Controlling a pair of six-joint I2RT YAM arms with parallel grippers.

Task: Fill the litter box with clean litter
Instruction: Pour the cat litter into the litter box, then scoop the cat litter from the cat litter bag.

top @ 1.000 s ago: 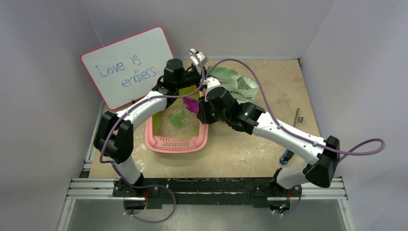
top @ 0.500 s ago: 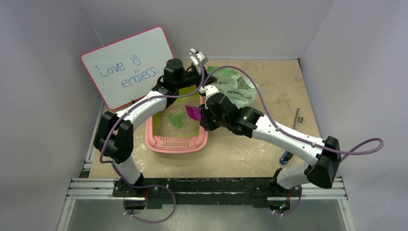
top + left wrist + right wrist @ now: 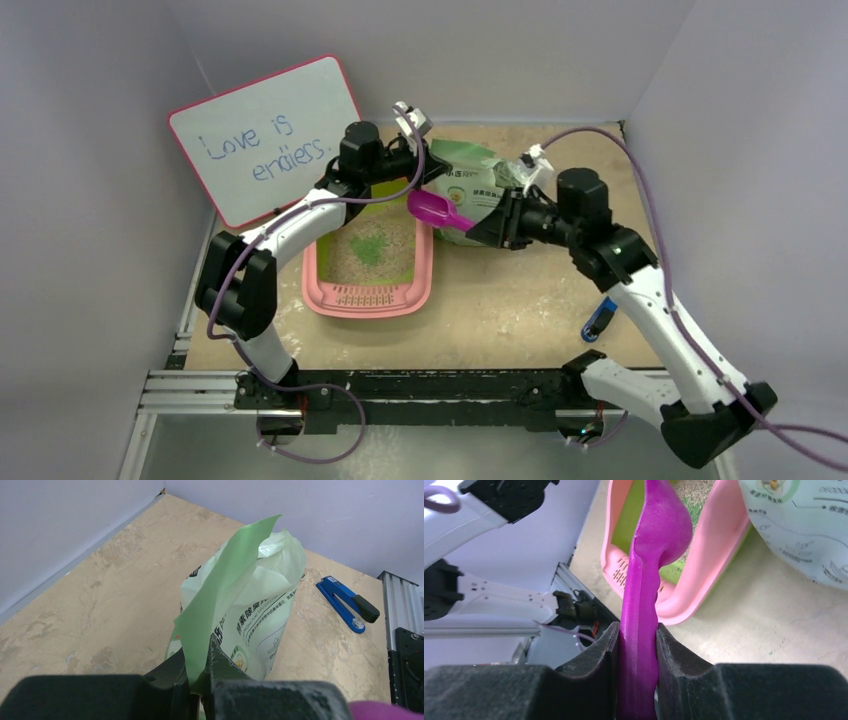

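Clamping the magenta scoop [image 3: 659,525] by its handle, the right end effector [image 3: 637,632] should probably enter the bag [image 3: 255,615] level and shallow. The left end effector [image 3: 198,655], fully closed, pinches the bag's lip upright. Clean litter [image 3: 368,248] lies mid litter box [image 3: 370,300], beside the bag.

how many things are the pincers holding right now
2: the green bag, its top edge pinched in the left pincer, just right of the litter box; the purple scoop, its handle clamped in the right pincer.

Lettered whiteboard [image 3: 265,140], blue stapler [image 3: 597,320]
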